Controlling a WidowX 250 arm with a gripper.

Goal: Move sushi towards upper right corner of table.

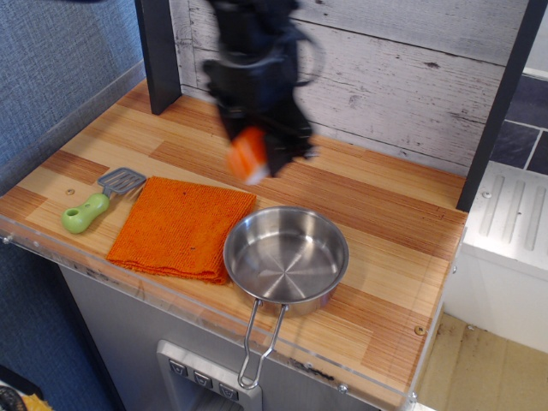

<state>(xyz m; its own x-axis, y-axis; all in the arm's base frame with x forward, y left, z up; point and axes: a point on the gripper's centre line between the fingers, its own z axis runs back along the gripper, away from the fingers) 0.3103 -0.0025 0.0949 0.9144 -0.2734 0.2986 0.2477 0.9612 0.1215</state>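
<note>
table [377,214]: striped wood planks, smooth, faint sheen; clear plastic front edge
cloth [184,227]: orange woven fabric, matt, ribbed, left of the pan
pan [286,257]: shiny bare metal, wire handle
spatula [96,201]: green plastic handle, grey head
wall [385,68]: whitewashed rough planks

The table [377,214] was light wood plank with brown patches and a clear front edge. On it, near the front, lay an orange cloth [180,227], a green-handled spatula [94,204] just left of it, and a steel pan [287,257] at the cloth's right edge.
</note>
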